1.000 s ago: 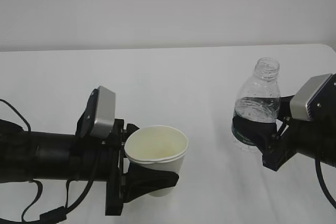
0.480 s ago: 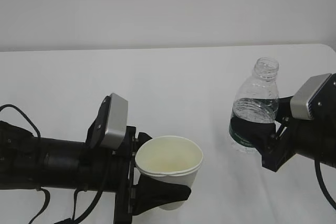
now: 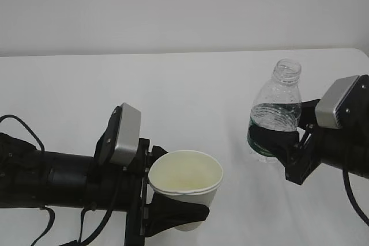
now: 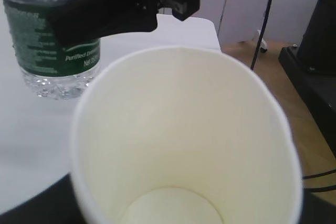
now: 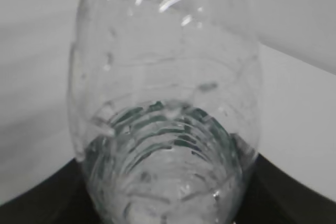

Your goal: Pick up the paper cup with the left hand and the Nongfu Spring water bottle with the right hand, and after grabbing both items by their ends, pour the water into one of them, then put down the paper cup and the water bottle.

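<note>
The cup (image 3: pixel 185 187) sits at about 6 o'clock in the exterior view, held clear of the white worktop (image 3: pixel 190 90), its mouth up and tipped slightly toward the camera. Its inside is cream and looks dry; the left wrist view looks straight down into it to the round bottom (image 4: pixel 184 145). The left hand (image 3: pixel 167 214) comes in from 9 o'clock, its jaws parted to the cup's width and clamped on the lower wall, one black finger (image 3: pixel 179 216) showing across the front of the cup. A grey box (image 3: pixel 123 135) rides on the wrist above the cup's rim, and loose black cables (image 3: pixel 34 142) trail off the arm toward 8 o'clock.

The bottle (image 3: pixel 275 113) is at about 2 o'clock from the cup, well apart from it, capless, lifted off the worktop and leaning a little with its neck toward 1 o'clock. Water (image 3: pixel 274 118) fills roughly its lower half, the level just above the dark green label (image 3: pixel 262 140). The right hand (image 3: pixel 285 148) reaches in from 3 o'clock, jaws spread to the bottle's girth and closed around the label band near the base. In the right wrist view the bottle (image 5: pixel 168 103) fills the frame between the dark fingers
</note>
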`<state>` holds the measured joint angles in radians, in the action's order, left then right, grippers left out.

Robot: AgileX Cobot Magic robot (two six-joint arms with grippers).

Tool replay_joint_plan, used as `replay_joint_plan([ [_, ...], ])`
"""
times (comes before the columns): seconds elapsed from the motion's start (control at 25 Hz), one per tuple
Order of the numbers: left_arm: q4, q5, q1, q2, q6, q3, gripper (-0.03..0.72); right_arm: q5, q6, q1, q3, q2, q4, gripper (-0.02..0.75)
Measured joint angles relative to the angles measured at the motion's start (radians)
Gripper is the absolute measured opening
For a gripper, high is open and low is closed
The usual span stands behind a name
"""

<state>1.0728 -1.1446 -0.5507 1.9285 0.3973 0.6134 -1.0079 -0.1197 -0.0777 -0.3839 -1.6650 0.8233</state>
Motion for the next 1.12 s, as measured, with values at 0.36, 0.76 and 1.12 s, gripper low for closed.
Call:
replay_joint_plan([
  [0.36,0.000,0.000,-0.012,0.000,-0.005,0.027,0.438,0.060,-0.013,0.000,-0.067,0.000,0.059,0.474],
  [0.76,-0.025,0.000,-0.079,0.000,-0.010,0.098,0.437,0.117,-0.017,0.000,-0.125,0.000,0.123,0.474],
  [1.12,-0.028,0.000,-0.090,0.000,-0.010,0.098,0.435,0.124,-0.017,0.000,-0.175,0.000,0.173,0.474],
])
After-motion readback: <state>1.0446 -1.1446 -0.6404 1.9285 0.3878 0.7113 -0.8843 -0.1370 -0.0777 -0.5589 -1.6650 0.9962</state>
